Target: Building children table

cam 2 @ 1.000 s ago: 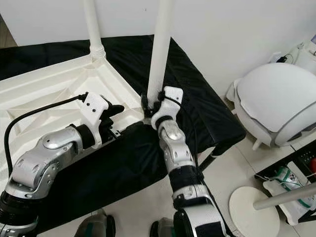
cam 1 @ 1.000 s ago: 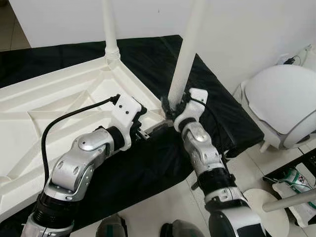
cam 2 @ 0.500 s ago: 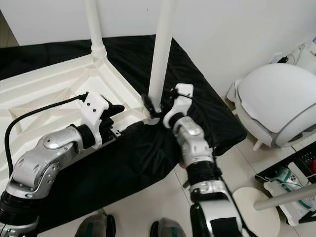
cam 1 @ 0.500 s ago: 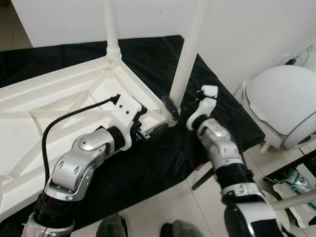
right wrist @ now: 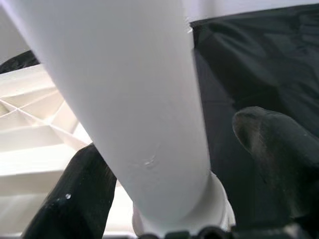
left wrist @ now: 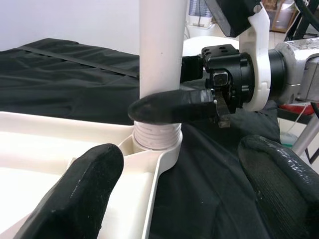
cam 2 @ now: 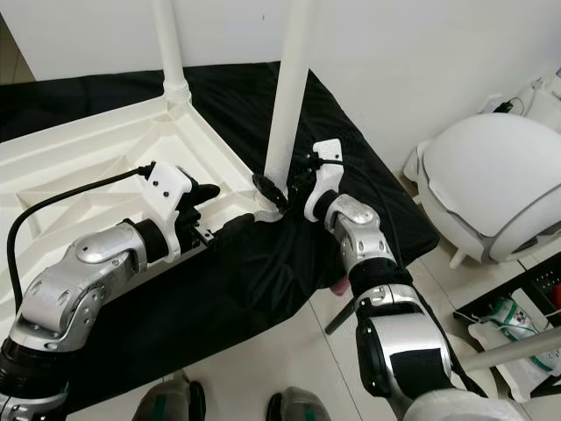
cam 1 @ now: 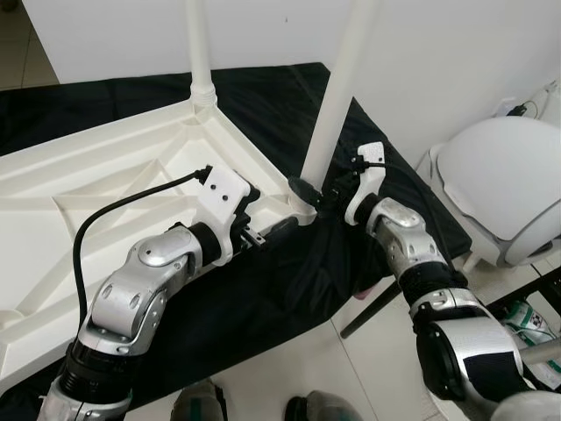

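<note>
The white children's table [cam 1: 105, 184] lies upside down on a black cloth [cam 1: 263, 298]. One white leg [cam 1: 198, 53] stands in the far corner socket. A second leg [cam 1: 337, 96] stands in the near right corner socket [left wrist: 155, 144]. My right gripper [cam 1: 314, 189] reaches in from the right at this leg's base, open. Its fingers [right wrist: 75, 199] stand on either side of the leg [right wrist: 139, 99], one touching it, the other a little apart. My left gripper [left wrist: 179, 189] is open at the table's rim, just left of that socket, holding nothing.
A white wall runs behind. A large round white shell [cam 1: 504, 184] stands on the floor at the right, with a white pole [cam 1: 535, 353] and bags [cam 1: 526, 320] near it. The cloth-covered stand ends at its right corner, with a dark strut [cam 1: 372, 309] under it.
My right gripper let go of the near leg, swung out to the right, and now straddles the leg's base from the right side. The left arm has stayed put.
</note>
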Controlling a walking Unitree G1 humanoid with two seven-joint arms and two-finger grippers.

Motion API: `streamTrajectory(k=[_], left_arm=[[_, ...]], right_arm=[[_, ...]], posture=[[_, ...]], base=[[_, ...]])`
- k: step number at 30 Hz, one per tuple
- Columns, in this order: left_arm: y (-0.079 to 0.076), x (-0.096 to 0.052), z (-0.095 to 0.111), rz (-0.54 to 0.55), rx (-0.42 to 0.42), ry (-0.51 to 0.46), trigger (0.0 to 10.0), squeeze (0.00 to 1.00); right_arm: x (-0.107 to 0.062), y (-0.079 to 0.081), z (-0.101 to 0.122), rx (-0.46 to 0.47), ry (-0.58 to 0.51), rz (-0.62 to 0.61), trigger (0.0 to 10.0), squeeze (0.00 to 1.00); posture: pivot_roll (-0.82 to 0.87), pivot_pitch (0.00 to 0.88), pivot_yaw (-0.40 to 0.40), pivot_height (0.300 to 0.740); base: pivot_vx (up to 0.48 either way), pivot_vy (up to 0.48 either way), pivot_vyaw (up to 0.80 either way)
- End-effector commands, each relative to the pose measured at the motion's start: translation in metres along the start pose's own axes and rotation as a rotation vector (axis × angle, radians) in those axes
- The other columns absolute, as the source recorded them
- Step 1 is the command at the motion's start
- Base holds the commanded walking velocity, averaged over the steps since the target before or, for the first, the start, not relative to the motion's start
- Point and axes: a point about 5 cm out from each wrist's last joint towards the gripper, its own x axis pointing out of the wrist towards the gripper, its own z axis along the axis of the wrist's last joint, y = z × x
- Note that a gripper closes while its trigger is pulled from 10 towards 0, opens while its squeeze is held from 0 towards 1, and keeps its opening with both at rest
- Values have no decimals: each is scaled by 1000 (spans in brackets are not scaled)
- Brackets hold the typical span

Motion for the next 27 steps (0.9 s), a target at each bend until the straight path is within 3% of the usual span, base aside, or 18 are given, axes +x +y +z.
streamTrajectory(k=[1, 4, 5, 6, 7, 8, 10, 11, 27], left_arm=[[2, 1, 0, 15, -1, 4, 10000, 0], [2, 1, 0, 17, 0, 4, 10000, 0], [2, 1, 1, 17, 1, 3, 10000, 0], [2, 1, 1, 17, 1, 3, 10000, 0], [3, 1, 1, 18, 2, 3, 10000, 0], [3, 1, 1, 18, 3, 3, 10000, 0], [3, 1, 1, 18, 4, 4, 10000, 0], [3, 1, 1, 17, 4, 4, 10000, 0], [1, 1, 1, 14, -2, 4, 10000, 0]], right_arm=[[0, -2, 0, -37, 20, 14, 10000, 0], [4, -3, 1, -34, 22, 13, 9922, 0], [6, -3, 1, -39, 23, 8, 8314, 0], [6, -3, 1, -39, 23, 8, 8314, 0], [7, -3, 2, -48, 27, 10, 6784, 0], [8, -3, 2, -57, 31, 8, 3098, 0], [9, -3, 2, -62, 34, 7, 3098, 0], [9, -3, 2, -74, 36, 10, 0, 0], [-1, -4, -12, -69, 45, 11, 0, 0]], posture=[[24, 0, -64, 740], [27, 0, -61, 740], [27, 0, -61, 740], [27, 0, -61, 740], [27, 0, -61, 740], [29, 0, -59, 740], [29, 0, -59, 740], [29, 0, -59, 740], [19, 3, -58, 740]], base=[[0, 0, 0], [0, 0, 0], [0, 0, 0], [0, 0, 0], [0, 0, 0], [0, 0, 0], [0, 0, 0], [0, 0, 0], [0, 0, 0]])
